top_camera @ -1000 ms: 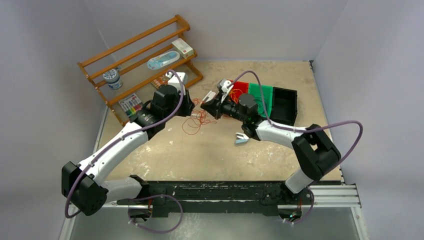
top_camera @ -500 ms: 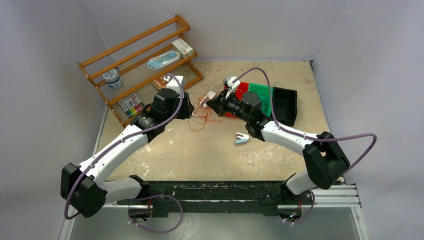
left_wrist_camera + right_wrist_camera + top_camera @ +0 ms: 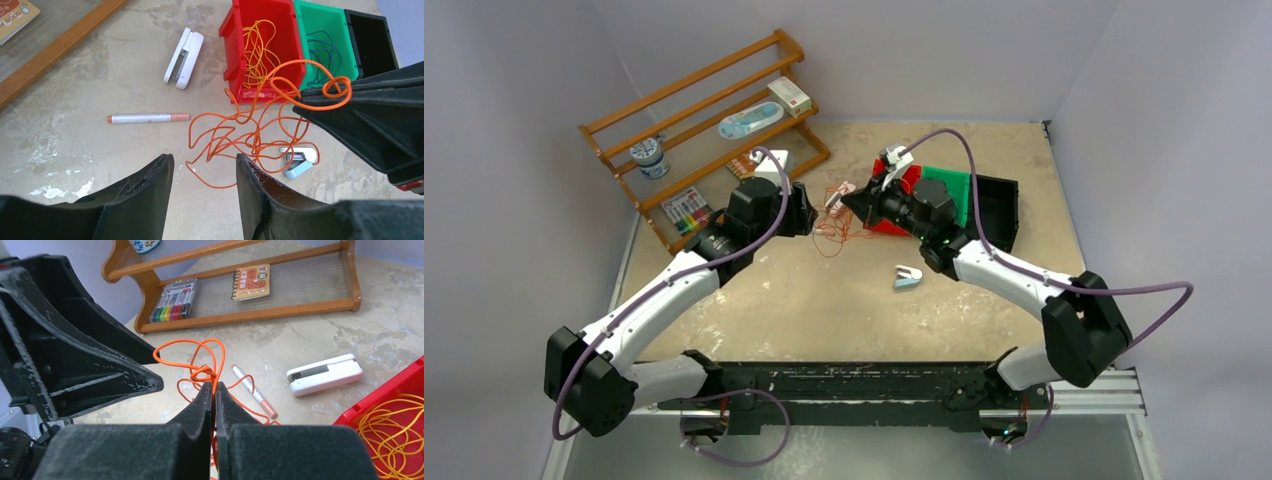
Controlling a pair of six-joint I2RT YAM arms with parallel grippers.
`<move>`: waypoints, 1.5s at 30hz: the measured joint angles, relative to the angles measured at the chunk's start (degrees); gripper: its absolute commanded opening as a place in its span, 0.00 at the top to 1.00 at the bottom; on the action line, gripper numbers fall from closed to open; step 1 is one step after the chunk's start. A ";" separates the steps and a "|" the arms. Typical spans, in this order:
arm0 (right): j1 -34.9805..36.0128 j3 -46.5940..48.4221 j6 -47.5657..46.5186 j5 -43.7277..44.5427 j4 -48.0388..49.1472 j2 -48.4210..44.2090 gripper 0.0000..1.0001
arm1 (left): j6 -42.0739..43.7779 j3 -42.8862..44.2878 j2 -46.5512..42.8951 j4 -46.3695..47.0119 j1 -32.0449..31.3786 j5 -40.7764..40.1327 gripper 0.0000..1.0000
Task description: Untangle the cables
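Centrally, one orange cable [image 3: 240,135] hangs as a loose, loopy tangle from the right gripper, over the desk [image 3: 100,150], just in front of the red bin [image 3: 231,35], with a strand rising across the bin's front wall.

- Right gripper [image 3: 213,387]: fingers pressed together on a knotted loop of the orange cable, holding it above the desk beside the red bin.
- Left gripper [image 3: 203,160]: fingers apart, nothing between them, facing the tangle from the side away from the red bin.
- Yellow cable [image 3: 257,50]: coiled inside the red bin.
- Dark cable [image 3: 325,50]: in the green bin [image 3: 322,17], which touches the red bin's side, with the black bin [image 3: 372,40] beyond.
- White stapler [image 3: 184,57]: on the desk near the red bin's other side.
- Marker [image 3: 148,118]: lying flat, farther from the red bin than the white stapler.
- Blue stapler [image 3: 298,160]: on the desk, in front of the red bin.
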 measured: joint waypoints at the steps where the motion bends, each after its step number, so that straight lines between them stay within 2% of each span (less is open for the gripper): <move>1: -0.04 0.31 0.07 0.02 -0.17 -0.26 1.00 | -0.02 0.00 0.00 0.15 0.00 0.02 0.52; 10: -0.42 1.29 1.05 -0.76 -1.44 -1.51 1.00 | -0.37 -1.46 0.00 3.06 0.00 1.03 0.52; 24: -0.46 5.73 1.64 -8.79 -3.74 -1.46 1.00 | 0.07 -4.26 -2.84 13.53 0.00 4.02 0.54; 31: -0.46 5.73 1.99 -10.84 -4.26 -1.42 1.00 | 0.28 -4.26 -2.58 15.21 0.00 4.02 0.70; 39: -0.46 5.73 2.16 -12.15 -4.37 -1.42 1.00 | 0.39 -4.26 -0.39 15.58 0.00 4.57 1.00; 41: -0.46 5.73 2.16 -12.04 -4.46 -1.42 0.93 | 0.33 -4.24 -0.24 15.54 0.00 4.90 1.00; 45: -0.46 5.53 1.88 -8.59 -5.33 -1.68 0.63 | 0.57 -3.04 -0.24 14.10 0.00 4.92 1.00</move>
